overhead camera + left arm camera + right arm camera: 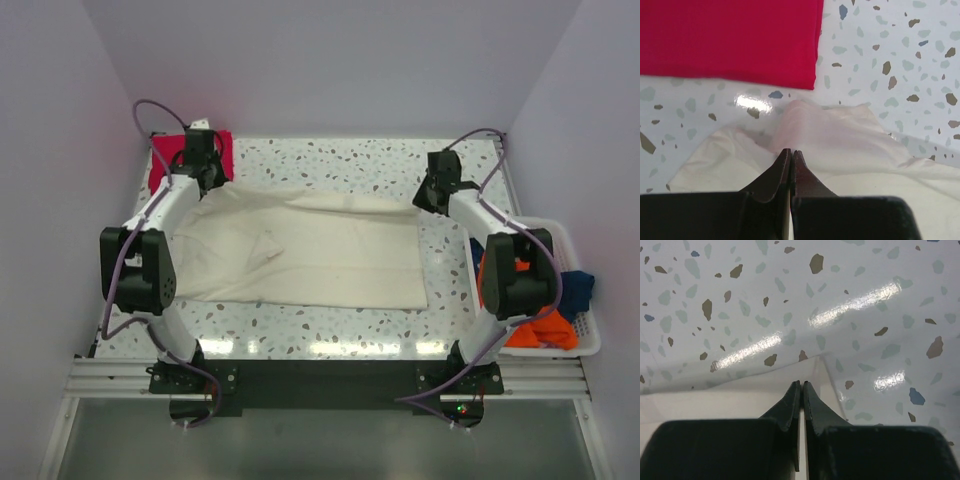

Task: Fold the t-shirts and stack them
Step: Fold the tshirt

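Speckled table point(330, 160): cream t-shirt point(310, 250) spread flat; left gripper point(791, 151) and right gripper point(801, 384) clamped tight, seemingly pinching its far corners for folding; red t-shirt point(730, 40) lies at far-left corner.

Terrazzo table point(330, 160) bearing cream t-shirt point(310, 250) and red t-shirt point(224, 150).

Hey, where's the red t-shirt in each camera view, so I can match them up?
Top external: red t-shirt at the table's far left corner.
Left wrist: upper left, beyond the cream t-shirt.
Right wrist: not in it.
Shared landmark: the cream t-shirt, in all three views.
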